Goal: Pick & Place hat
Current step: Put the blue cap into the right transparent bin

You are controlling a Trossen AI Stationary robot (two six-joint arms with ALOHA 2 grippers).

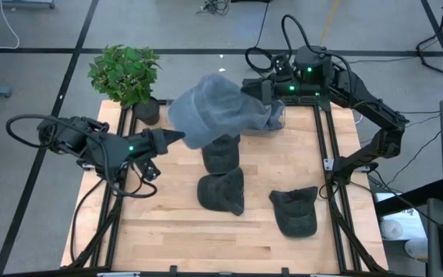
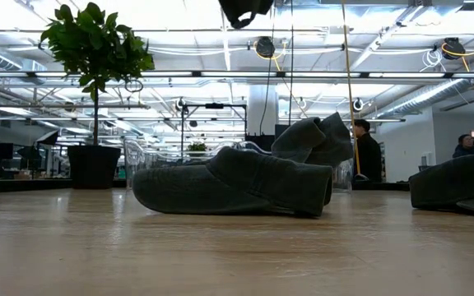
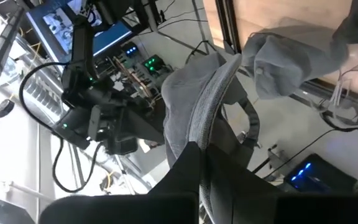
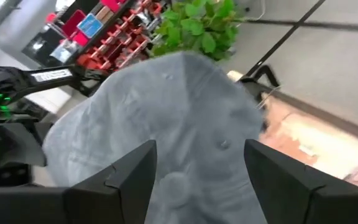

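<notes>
Held hat: a grey hat point(image 1: 210, 111) is up in the air over the far part of the table point(image 1: 206, 238); it hides what lies right under it.
Left gripper: the left gripper point(image 1: 177, 137) is pinched tight on one edge of the held hat; in the left wrist view the cloth runs down between its dark fingers point(image 3: 185, 171); the very tips are in view there.
Right gripper: the right gripper point(image 1: 261, 98) is at the other side of the held hat; its fingers point(image 4: 129, 171) stand wide apart with the hat between them; I cannot tell if they press on the cloth.
Other hats: three dark hats lie on the table; one point(image 1: 221, 154) is partly under the held hat; one point(image 1: 223, 192) is in the middle; one point(image 1: 294, 211) is nearer the right side.
Plant: a green plant point(image 1: 125, 73) stands at the far left corner; its pot is partly hidden.
Low view: only a bit of the held hat shows at the top edge; people far off are hard to make out.
</notes>
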